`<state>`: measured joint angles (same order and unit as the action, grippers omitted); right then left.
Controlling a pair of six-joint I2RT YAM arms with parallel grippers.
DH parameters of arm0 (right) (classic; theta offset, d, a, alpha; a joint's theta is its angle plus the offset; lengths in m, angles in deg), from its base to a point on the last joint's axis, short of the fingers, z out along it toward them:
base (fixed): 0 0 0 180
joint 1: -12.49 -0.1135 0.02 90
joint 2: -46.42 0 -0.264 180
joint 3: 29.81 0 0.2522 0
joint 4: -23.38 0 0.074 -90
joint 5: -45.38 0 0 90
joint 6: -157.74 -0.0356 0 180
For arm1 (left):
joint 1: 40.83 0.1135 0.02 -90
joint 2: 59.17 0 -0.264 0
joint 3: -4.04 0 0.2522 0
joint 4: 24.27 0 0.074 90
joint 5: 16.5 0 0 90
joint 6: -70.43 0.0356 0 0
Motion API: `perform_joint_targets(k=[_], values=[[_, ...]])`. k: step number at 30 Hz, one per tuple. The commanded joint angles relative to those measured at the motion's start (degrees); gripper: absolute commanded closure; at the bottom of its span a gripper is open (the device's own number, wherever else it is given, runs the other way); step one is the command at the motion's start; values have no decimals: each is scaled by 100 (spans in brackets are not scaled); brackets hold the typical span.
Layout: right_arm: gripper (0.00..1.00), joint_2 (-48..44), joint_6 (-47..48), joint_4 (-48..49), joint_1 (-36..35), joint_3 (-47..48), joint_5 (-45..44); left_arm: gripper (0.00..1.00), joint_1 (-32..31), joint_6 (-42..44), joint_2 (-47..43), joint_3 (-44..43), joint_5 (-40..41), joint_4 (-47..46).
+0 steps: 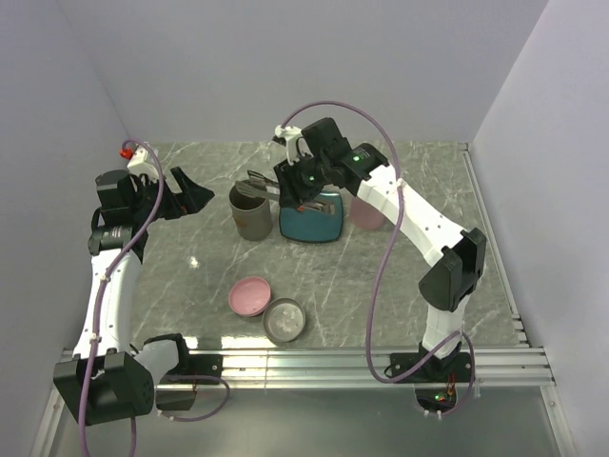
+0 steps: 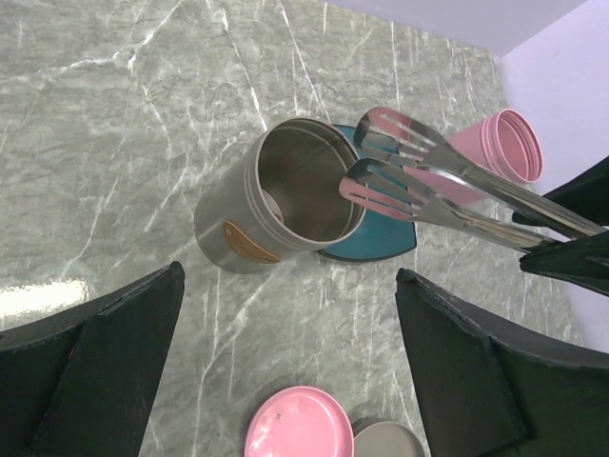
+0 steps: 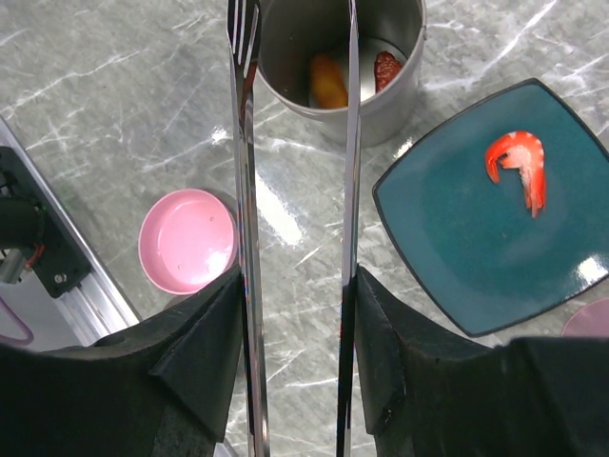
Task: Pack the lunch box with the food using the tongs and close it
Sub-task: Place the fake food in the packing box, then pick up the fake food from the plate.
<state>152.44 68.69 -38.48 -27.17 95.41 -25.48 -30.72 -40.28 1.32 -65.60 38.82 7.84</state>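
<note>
The only marking in view is a small brown oval badge [image 2: 249, 245] on the side of the round steel lunch container [image 2: 224, 205]. Whatever is printed on it is too small to read. Nothing else shows writing.

The right gripper [image 3: 297, 281] has hold of the tongs [image 3: 244, 190]. One black finger presses the outside of each silver arm, and the arms stand parallel with a gap between them. The tongs run straight out from the claw, and their slotted ends reach the mouth of the steel container: one arm crosses the opening, the other lies just at its rim. The ends hold nothing.

An orange piece [image 3: 327, 82] and a red piece [image 3: 387, 67] lie side by side on the bottom of the container. A single shrimp [image 3: 519, 167] rests on the square teal plate [image 3: 476, 267], off to one side of the tongs and apart from them.

The left gripper [image 2: 290, 276] is spread wide with nothing in it, above the marble table [image 2: 114, 114] and short of the container.

A pink container [image 2: 504, 143] stands open beyond the plate. A pink lid [image 3: 186, 240] and a grey lid [image 1: 284, 320] lie next to each other nearer the arm bases.
</note>
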Motion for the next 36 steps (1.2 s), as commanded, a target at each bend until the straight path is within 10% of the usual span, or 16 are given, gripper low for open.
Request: perform_joint_targets(k=[1,18,36], values=[[46,-537,37,90,194,-61,64,1,35,5,-81,-213,-101,-33],[46,-1479,1223,195,1707,-2268,47,1,26,304,60,-424,-523,151],[47,-257,1425,573,1848,-2146,-217,1,26,348,95,-433,-365,169]])
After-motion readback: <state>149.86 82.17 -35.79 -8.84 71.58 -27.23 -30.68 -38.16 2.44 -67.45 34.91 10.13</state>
